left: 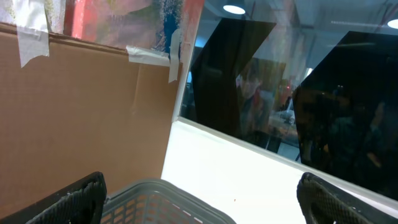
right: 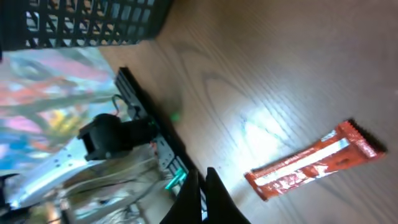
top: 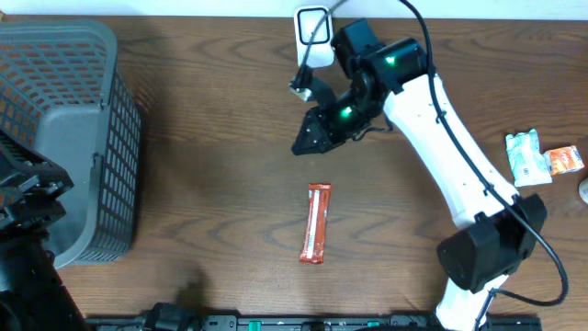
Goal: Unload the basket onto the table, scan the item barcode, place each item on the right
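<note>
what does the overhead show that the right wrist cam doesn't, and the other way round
Only the overhead: the white scanner at the table's far edge, two small packets on the right side, and the whole white right arm.
Only the right wrist: the blurred colourful backdrop beyond the table edge.
Both: the orange snack bar lying flat, the grey basket and the wooden table.
</note>
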Controlling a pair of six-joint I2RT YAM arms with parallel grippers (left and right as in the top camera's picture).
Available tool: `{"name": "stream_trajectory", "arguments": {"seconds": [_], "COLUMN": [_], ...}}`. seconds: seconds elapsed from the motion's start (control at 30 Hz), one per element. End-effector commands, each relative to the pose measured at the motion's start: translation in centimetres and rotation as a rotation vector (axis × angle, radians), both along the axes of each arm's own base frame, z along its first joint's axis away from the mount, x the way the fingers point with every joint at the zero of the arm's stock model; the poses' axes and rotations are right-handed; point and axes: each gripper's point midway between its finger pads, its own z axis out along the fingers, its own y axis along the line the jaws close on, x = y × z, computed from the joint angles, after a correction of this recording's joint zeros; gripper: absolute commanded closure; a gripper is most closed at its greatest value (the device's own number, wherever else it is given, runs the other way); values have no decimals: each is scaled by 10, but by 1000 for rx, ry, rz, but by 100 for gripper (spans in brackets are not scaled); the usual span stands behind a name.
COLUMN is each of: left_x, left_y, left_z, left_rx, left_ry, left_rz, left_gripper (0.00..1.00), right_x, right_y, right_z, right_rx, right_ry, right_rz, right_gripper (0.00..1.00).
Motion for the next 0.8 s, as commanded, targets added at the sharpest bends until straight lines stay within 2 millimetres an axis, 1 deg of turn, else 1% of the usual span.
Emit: {"name": "stream_trajectory", "arguments": {"seconds": [0.0,0.03,0.07,0.1,0.13,0.17,0.2,0.3,0.33,0.37,0.47,0.5,0.67,0.77], "left_x": [0,0,1,1,1,1,1,1,1,1,2,3,3,3], "left_y": [1,1,1,1,1,0,0,0,0,0,0,0,0,0], "left_z": [-2,-2,-2,-3,-3,-4,-4,-4,-4,-4,-5,-6,-6,-6], "left_rx": [-8,-12,-19,-28,-34,-34,-33,-33,-33,-33,-33,-33,-32,-37], "left_ry": [-1,-3,-6,-9,-11,-10,-9,-9,-9,-9,-6,-4,-2,-5], "left_rz": [3,2,0,-3,-5,-5,-5,-4,-4,-5,-5,-4,-5,-6], "left_gripper": [2,2,2,2,2,2,2,2,2,2,2,2,2,2], "right_x": [-5,-6,-7,-8,-9,-10,-12,-17,-19,-19,-17,-17,-32,-47], "right_y": [-2,-3,-4,-4,-4,-3,-1,-3,-7,-13,-43,-47,-40,-39], "right_z": [-16,-18,-19,-19,-19,-19,-19,-25,-31,-38,-64,-69,-95,-118], "right_rx": [50,45,41,39,38,37,35,-16,-78,-149,-457,-500,-532,-521], "right_ry": [79,88,98,101,103,105,106,115,131,153,252,256,278,356], "right_rz": [12,9,7,8,11,15,20,17,-7,-51,-325,-357,-321,-313], "right_gripper": [99,96,88,63,34,11,1,1,1,1,1,1,1,1]}}
